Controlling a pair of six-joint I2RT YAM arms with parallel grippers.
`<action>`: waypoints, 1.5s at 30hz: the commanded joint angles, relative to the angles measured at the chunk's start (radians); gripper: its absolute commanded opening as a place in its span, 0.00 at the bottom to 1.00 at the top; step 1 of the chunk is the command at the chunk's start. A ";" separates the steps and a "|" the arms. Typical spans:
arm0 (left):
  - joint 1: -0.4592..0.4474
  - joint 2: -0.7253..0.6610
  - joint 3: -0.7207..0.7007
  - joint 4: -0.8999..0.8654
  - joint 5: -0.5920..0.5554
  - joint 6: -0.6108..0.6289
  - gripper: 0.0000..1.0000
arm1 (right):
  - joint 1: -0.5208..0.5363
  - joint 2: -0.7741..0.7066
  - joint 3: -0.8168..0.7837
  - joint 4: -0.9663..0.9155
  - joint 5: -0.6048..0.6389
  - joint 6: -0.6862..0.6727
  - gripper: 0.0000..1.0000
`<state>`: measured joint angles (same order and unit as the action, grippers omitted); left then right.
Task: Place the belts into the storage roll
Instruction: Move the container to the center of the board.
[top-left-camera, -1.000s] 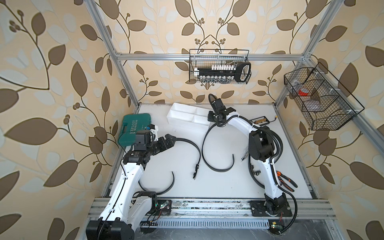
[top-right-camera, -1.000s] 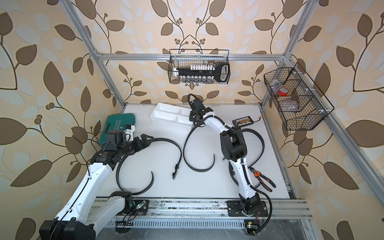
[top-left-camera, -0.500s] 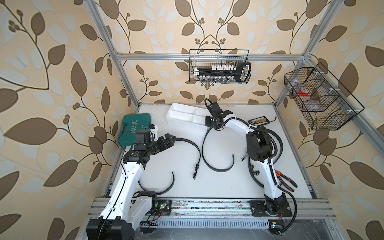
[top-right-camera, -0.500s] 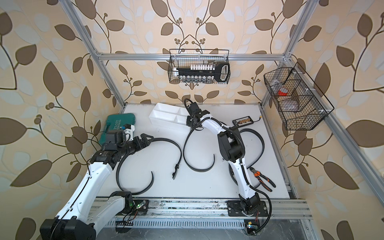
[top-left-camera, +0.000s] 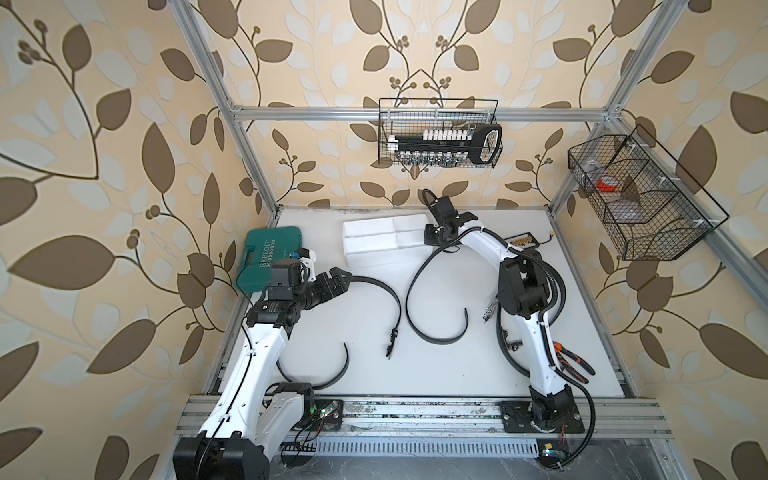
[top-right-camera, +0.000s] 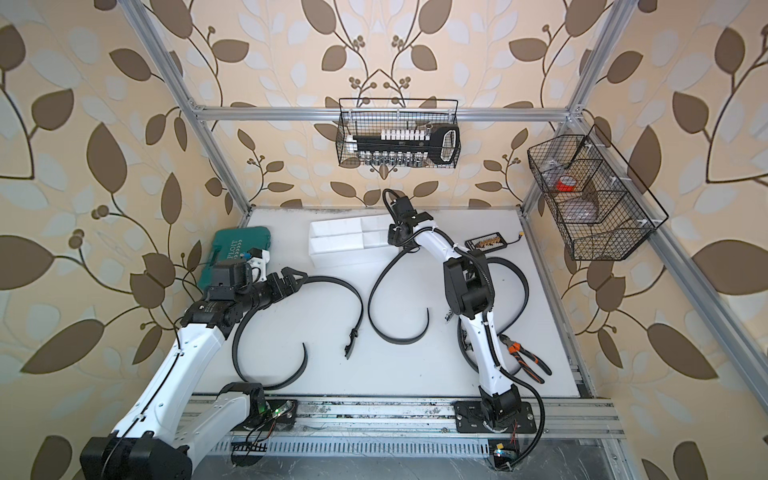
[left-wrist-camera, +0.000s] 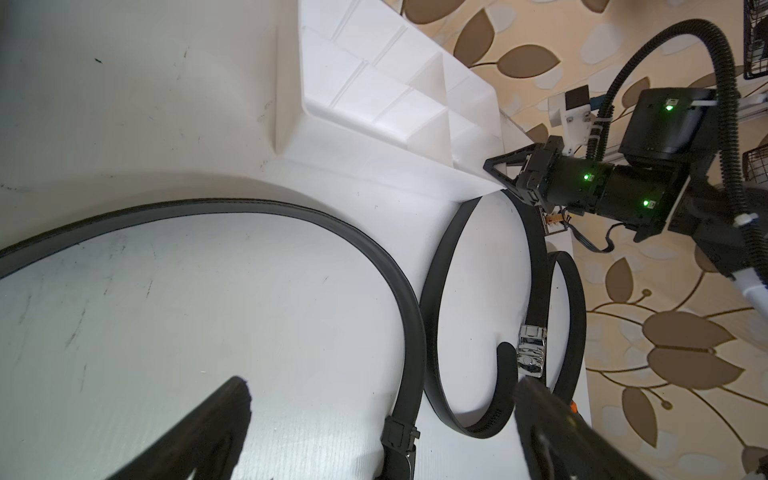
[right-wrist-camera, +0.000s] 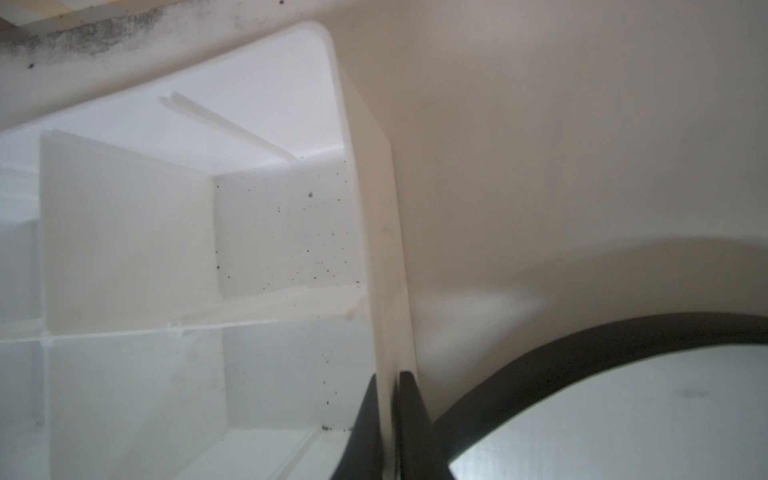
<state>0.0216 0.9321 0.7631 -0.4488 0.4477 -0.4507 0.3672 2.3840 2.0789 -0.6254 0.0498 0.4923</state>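
Note:
The storage roll (top-left-camera: 374, 239) (top-right-camera: 336, 243) is a white divided tray at the back of the table. My right gripper (top-left-camera: 430, 237) (top-right-camera: 392, 239) (right-wrist-camera: 388, 386) is shut on its right end wall (right-wrist-camera: 374, 249), one finger inside and one outside. Three black belts lie loose. One belt (top-left-camera: 397, 295) (left-wrist-camera: 409, 299) arcs out from under my left gripper (top-left-camera: 337, 277) (left-wrist-camera: 381, 381), which hangs open above it. A second belt (top-left-camera: 436, 341) (right-wrist-camera: 582, 353) curls from beside the right gripper. The third belt (top-right-camera: 524, 286) lies behind the right arm, by the second belt's chrome buckle (left-wrist-camera: 531, 351).
A green tool case (top-left-camera: 266, 253) lies at the left edge beside the left arm. Pliers (top-left-camera: 572, 362) lie at the right front. A small black box (top-left-camera: 524, 241) sits back right. Wire baskets hang on the back wall (top-left-camera: 438, 137) and the right wall (top-left-camera: 636, 199).
The right gripper came down a little onto the tray's right end and shut on its wall. The left arm and the belts have not moved.

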 joint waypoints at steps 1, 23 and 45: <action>0.013 0.002 -0.004 0.017 0.026 -0.002 0.99 | -0.051 -0.001 -0.007 -0.051 0.043 -0.012 0.09; 0.012 0.035 -0.010 0.019 0.052 -0.007 0.99 | -0.095 -0.208 -0.313 0.038 0.010 -0.114 0.35; 0.011 0.079 0.031 -0.151 -0.037 -0.071 0.99 | 0.440 -0.478 -0.649 0.197 -0.008 -0.109 0.98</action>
<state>0.0216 1.0500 0.7635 -0.5297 0.4492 -0.4953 0.7986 1.8248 1.3766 -0.3988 -0.0257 0.3805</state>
